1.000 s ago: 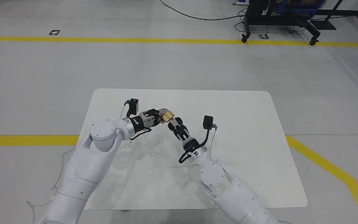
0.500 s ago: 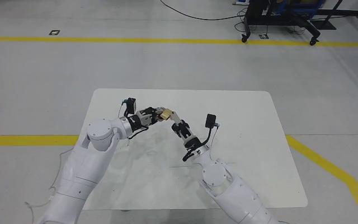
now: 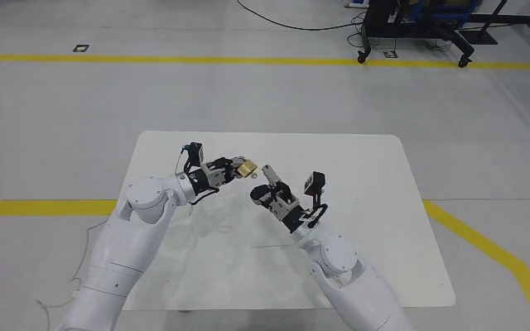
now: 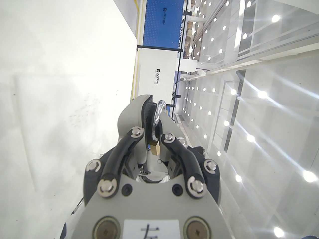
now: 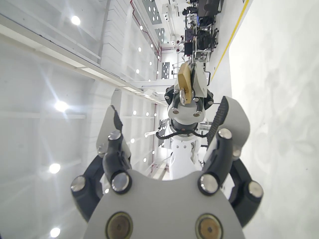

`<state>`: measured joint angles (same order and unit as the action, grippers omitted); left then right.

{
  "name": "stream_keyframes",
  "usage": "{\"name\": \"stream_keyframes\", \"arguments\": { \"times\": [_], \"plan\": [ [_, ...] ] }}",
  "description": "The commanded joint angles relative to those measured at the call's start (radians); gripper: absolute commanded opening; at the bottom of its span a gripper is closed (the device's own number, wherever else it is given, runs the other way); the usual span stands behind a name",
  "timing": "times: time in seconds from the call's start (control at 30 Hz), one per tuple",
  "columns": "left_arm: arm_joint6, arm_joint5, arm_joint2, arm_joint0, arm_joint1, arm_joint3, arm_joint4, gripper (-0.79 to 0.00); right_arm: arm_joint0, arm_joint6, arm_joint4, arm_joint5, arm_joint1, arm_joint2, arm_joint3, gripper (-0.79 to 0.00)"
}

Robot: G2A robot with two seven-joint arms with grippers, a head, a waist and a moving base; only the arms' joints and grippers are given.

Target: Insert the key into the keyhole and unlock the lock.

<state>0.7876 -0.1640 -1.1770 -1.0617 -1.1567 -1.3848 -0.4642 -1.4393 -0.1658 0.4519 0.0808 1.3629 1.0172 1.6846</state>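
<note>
A brass padlock (image 3: pixel 247 169) hangs above the white table (image 3: pixel 373 165), with my left gripper (image 3: pixel 238 168) shut on it. In the left wrist view the silver shackle (image 4: pixel 159 110) and brass body (image 4: pixel 154 148) sit between the left gripper's (image 4: pixel 155 110) fingers. A small silver key (image 5: pixel 182 97) sticks out of the padlock's (image 5: pixel 185 83) end that faces my right gripper. My right gripper (image 3: pixel 265 185) is a short way from the lock, open, holding nothing. Its spread fingers (image 5: pixel 224 115) frame the lock in the right wrist view.
The white table's surface spreads bare around both arms, with its far edge (image 3: pixel 273 133) behind the grippers. A yellow floor line (image 3: pixel 50 207) runs beside the table. A black wheeled stand (image 3: pixel 414 33) is far off on the floor.
My right gripper was at the lock's end; it has let go, opened and drawn back to the right. The key stays in the lock. The left gripper has barely moved.
</note>
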Motion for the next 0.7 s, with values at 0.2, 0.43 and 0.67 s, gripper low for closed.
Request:
{"name": "stream_keyframes", "arguments": {
  "times": [0.2,0.43,0.67],
  "plan": [
    [0.034,0.042,0.008,0.005,0.0,0.001,0.018,-0.785,0.004,-0.03,0.041,-0.029,0.002,0.005,-0.021,-0.529],
    [0.042,0.046,0.017,0.01,0.0,0.003,0.029,-0.785,0.01,-0.02,0.039,-0.032,0.007,0.001,-0.015,-0.508],
    [0.043,0.049,0.013,0.008,0.001,0.001,0.035,-0.785,0.022,-0.01,0.069,-0.031,0.015,-0.012,-0.033,-0.699]
  ]
}}
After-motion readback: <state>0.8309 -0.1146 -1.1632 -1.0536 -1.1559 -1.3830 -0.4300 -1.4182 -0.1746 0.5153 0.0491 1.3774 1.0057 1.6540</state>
